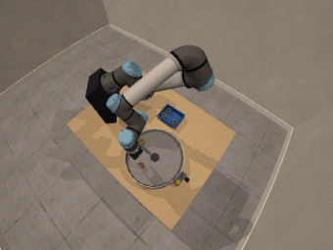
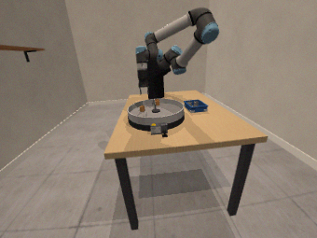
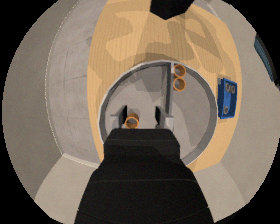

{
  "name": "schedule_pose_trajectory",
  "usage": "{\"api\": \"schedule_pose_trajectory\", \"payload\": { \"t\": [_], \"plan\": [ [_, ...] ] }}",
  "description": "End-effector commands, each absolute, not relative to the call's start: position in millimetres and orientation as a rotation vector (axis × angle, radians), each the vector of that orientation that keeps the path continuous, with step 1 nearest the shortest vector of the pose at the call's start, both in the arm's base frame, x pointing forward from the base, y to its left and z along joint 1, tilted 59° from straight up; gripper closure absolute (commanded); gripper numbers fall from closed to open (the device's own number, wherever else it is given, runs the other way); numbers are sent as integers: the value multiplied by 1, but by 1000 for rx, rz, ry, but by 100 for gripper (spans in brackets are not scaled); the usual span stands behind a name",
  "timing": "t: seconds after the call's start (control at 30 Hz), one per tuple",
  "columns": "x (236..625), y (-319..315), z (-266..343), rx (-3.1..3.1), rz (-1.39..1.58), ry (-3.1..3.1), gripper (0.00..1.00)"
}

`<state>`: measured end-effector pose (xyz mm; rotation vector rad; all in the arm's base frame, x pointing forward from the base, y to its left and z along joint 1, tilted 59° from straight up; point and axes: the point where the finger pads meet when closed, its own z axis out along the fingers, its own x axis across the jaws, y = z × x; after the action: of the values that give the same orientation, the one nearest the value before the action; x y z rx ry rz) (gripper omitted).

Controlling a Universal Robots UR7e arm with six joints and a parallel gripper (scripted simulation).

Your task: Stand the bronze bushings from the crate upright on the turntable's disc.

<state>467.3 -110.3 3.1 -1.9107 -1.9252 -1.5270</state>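
Observation:
The gripper (image 1: 139, 156) (image 2: 144, 91) (image 3: 140, 115) is open and empty, raised above the turntable's grey disc (image 1: 168, 169) (image 3: 195, 117). One bronze bushing (image 1: 141, 165) (image 2: 142, 108) (image 3: 132, 121) stands upright on the disc below the fingers, nearer the left finger in the wrist view. Two more bronze bushings, one (image 3: 179, 70) near the rim and one (image 3: 179, 84) just inward of it, stand upright close together beside the divider bar (image 3: 169, 92). The blue crate (image 1: 169, 125) (image 2: 196, 109) (image 3: 229, 100) holds three grey steel bushings (image 3: 228, 87) (image 3: 233, 89) (image 3: 226, 109); no bronze one shows there.
The turntable has a raised rim (image 1: 183, 155) (image 2: 156, 119) and a dark central hub (image 1: 155, 157) (image 2: 156, 110). A small grey unit with a yellow part (image 1: 180, 180) (image 2: 158, 129) sits at its outer edge. The crate lies on the wooden table (image 1: 206, 140) (image 2: 224, 129), outside the rim.

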Motion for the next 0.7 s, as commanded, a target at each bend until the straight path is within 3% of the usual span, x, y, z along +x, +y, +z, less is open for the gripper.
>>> {"api": "schedule_pose_trajectory", "payload": {
  "t": [0.0,0.67],
  "plan": [
    [456,-123,14,-1903,-1528,-1926,0],
    [442,-139,26,-1903,-1528,-1926,0]
  ]
}}
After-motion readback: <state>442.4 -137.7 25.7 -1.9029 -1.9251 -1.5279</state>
